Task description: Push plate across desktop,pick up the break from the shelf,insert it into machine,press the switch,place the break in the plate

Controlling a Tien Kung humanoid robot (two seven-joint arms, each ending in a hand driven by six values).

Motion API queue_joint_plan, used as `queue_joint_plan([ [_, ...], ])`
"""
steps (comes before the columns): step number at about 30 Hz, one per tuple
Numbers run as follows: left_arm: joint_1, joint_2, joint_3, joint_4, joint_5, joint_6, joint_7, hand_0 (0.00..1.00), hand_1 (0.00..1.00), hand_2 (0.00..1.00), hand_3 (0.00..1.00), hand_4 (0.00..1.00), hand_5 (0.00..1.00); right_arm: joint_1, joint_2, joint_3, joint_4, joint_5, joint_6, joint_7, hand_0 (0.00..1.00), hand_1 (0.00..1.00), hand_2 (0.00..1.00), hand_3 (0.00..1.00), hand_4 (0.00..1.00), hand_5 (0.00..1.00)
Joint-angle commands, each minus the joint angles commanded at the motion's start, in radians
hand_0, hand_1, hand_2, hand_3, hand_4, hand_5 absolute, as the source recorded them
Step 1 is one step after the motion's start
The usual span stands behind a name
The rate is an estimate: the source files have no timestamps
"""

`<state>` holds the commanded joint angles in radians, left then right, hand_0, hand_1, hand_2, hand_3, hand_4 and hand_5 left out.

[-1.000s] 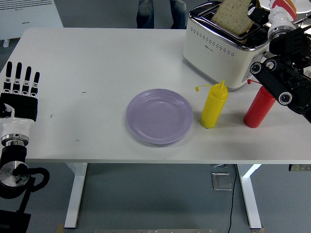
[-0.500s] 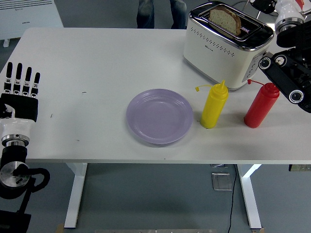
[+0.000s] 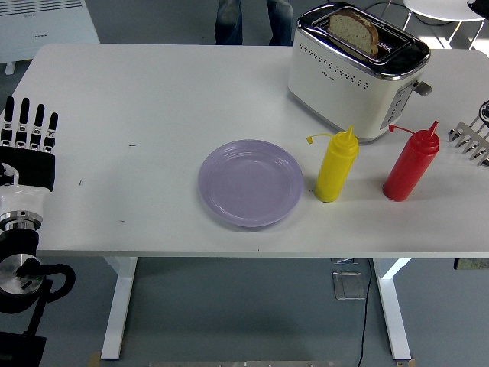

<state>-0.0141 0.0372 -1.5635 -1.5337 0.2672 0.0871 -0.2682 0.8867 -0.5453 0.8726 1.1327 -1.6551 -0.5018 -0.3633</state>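
A slice of bread (image 3: 356, 29) sits low in a slot of the white toaster (image 3: 353, 76) at the table's far right. The toaster's lever switch (image 3: 422, 88) sticks out of its right end. The lilac plate (image 3: 250, 182) lies empty in the middle of the table, near the front edge. My left hand (image 3: 29, 138) rests flat at the table's left edge, fingers straight and holding nothing. My right hand is out of the picture.
A yellow squeeze bottle (image 3: 337, 165) and a red squeeze bottle (image 3: 411, 162) stand to the right of the plate, in front of the toaster. A metal rack (image 3: 474, 138) shows at the right edge. A person's legs (image 3: 252, 19) stand beyond the far edge.
My right hand lowered the bread into the toaster slot, let go, and then drew away out of view to the right. The rack at the right edge is now uncovered.
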Motion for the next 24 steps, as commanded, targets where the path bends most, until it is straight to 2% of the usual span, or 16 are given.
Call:
queue_joint_plan([
  [4, 0.0, 0.0, -0.001, 0.0, 0.0, 0.0, 0.0, 0.871, 0.878, 0.877, 0.777, 0.533, 0.998, -0.039, -0.051, 0.011, 0.001, -0.07, 0.101, 0.073, 0.298, 0.278, 0.357, 0.629, 0.399, 0.002],
  [5, 0.0, 0.0, -0.001, 0.0, 0.0, 0.0, 0.0, 0.869, 0.877, 0.878, 0.777, 0.533, 0.998, -0.045, -0.059, 0.012, 0.0, -0.082, 0.117, 0.087, 0.264, 0.209, 0.271, 0.589, 0.427, 0.002],
  [8, 0.0, 0.0, -0.003, 0.0, 0.001, 0.0, 0.0, 0.869, 0.877, 0.878, 0.777, 0.533, 0.998, -0.07, -0.084, 0.011, 0.0, -0.12, 0.179, 0.138, 0.264, 0.209, 0.271, 0.589, 0.427, 0.002],
  [16, -0.001, -0.002, -0.003, 0.002, 0.0, 0.001, 0.0, 0.869, 0.878, 0.878, 0.777, 0.533, 0.998, -0.107, -0.103, -0.004, 0.007, -0.137, 0.271, 0.197, 0.252, 0.196, 0.259, 0.574, 0.424, 0.002],
  [17, -0.001, -0.002, -0.003, 0.002, 0.0, 0.001, 0.0, 0.869, 0.878, 0.877, 0.78, 0.535, 0.998, -0.108, -0.103, -0.006, 0.006, -0.137, 0.276, 0.199, 0.238, 0.186, 0.257, 0.546, 0.415, 0.002],
  [24, -0.003, -0.002, -0.002, 0.002, 0.001, 0.002, 0.001, 0.869, 0.878, 0.878, 0.779, 0.534, 0.998, -0.093, -0.09, -0.076, -0.046, -0.124, 0.319, 0.223, 0.238, 0.182, 0.256, 0.543, 0.4, 0.002],
])
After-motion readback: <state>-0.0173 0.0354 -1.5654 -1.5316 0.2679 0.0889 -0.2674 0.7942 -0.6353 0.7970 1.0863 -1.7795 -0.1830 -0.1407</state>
